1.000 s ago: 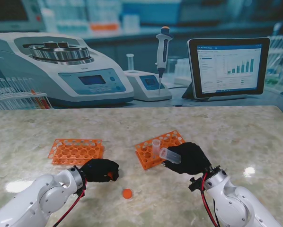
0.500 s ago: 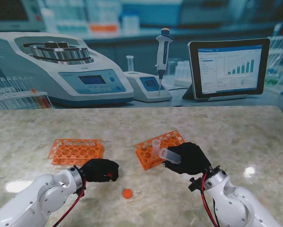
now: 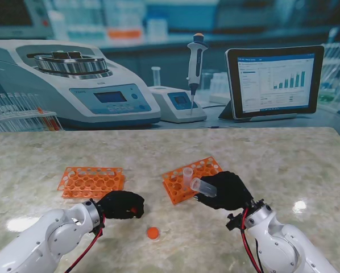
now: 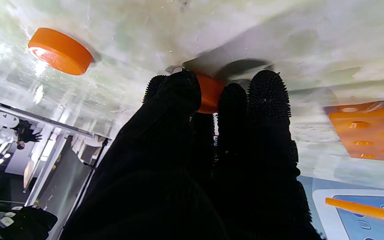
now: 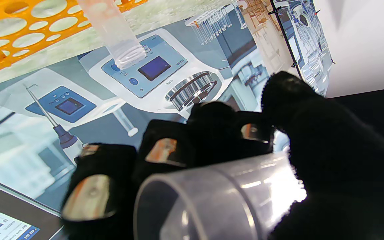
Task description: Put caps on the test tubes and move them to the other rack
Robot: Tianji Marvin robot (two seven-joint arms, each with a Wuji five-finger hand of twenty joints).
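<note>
My left hand rests low on the table with its fingertips closed around an orange cap, which shows as a small orange spot at the hand's right edge. A second orange cap lies loose on the table nearer to me. My right hand is shut on a clear uncapped test tube, held nearly level with its open mouth toward the left. Beside it stands an orange rack with one uncapped tube upright in it.
Another orange rack, with no tubes in it, lies just beyond my left hand. Behind the table's far edge stand a centrifuge, a small device with a pipette, and a tablet.
My left hand's fingers have stayed just as far closed around the orange cap. The right hand and its tube have stayed still.
</note>
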